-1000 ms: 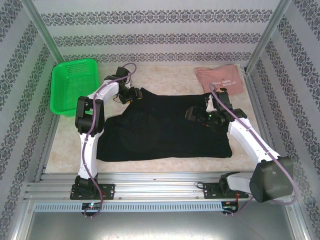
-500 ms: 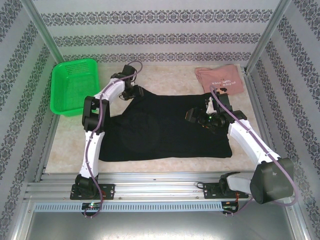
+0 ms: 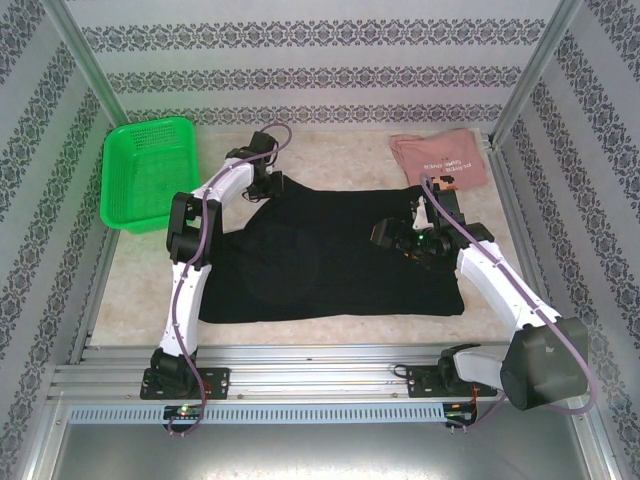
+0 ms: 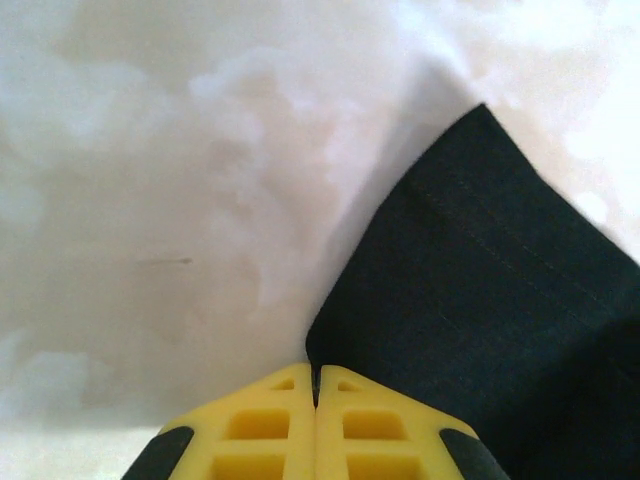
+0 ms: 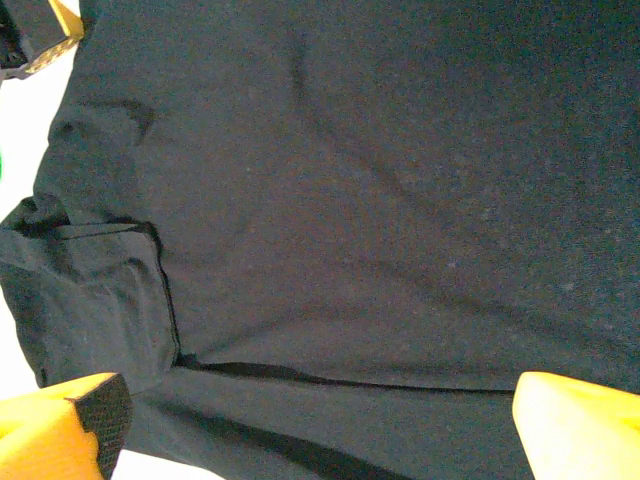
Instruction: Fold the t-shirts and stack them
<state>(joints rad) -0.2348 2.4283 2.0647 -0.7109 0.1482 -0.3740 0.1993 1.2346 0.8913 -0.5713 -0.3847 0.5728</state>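
Claws on the black t-shirt: left one pinched, right one wide

Spread across the middle of the table [image 3: 130, 290] lies the black t-shirt [image 3: 330, 260], mostly flat, with its bottom hem toward the right. The pink t-shirt [image 3: 440, 160] sits folded in the far right corner, right next to the black one, its small white print facing up. A green basket [image 3: 108, 185] stands at the far left corner, off the cloth.

The left claw [image 3: 262, 188] reaches to the far left corner of the black t-shirt, at the sleeve. In the left wrist view its yellow fingers [image 4: 260, 425] are pressed together, and the stitched edge of the black cloth runs straight into the seam between them, so the left claw [image 4: 315, 385] is clamped on that edge. Pale tabletop lies to the left of the cloth there.

The right claw [image 3: 392, 238] hangs over the right-hand part of the black t-shirt, near the pink one but not touching it. In the right wrist view its yellow fingers [image 5: 575, 425] stand far apart at the lower corners, with nothing held between them. Below the right claw [image 5: 320, 420] the black cloth shows a sleeve seam and a few soft creases.
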